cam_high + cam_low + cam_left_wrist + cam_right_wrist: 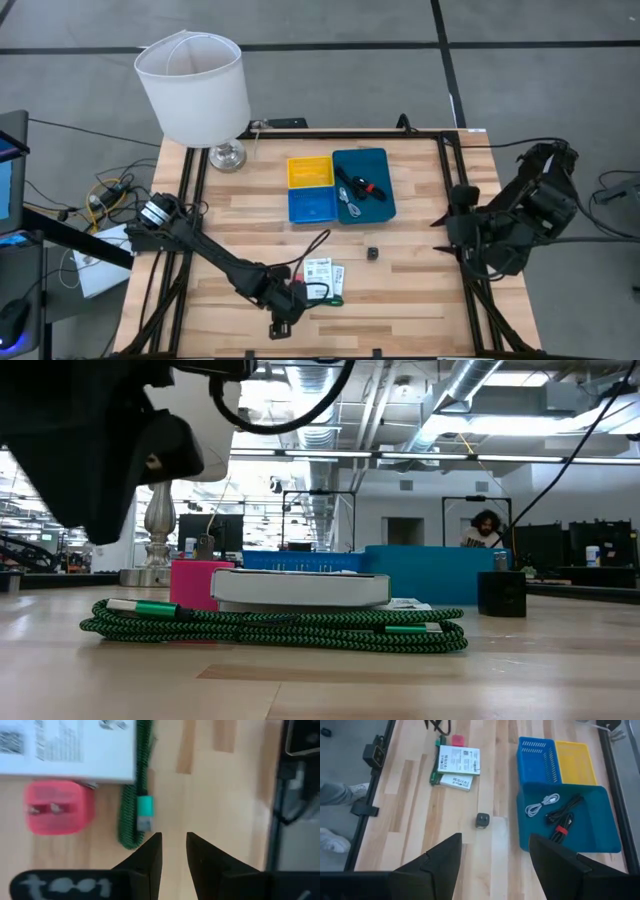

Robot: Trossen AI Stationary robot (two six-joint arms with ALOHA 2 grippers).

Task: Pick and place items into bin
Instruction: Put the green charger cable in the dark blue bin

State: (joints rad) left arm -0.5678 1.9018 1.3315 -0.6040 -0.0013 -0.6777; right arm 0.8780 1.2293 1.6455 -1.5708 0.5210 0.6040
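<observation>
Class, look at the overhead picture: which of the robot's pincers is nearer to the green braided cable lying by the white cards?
Left. The left pincer hovers right beside the green cable, empty. The right pincer waits at the table's far right side, well away from it.

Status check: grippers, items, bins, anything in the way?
Left gripper low beside green cable, jaws narrow, empty. Right gripper open, waiting. Cards still out; teal bin unobstructed.

three bins — two white packets
</observation>
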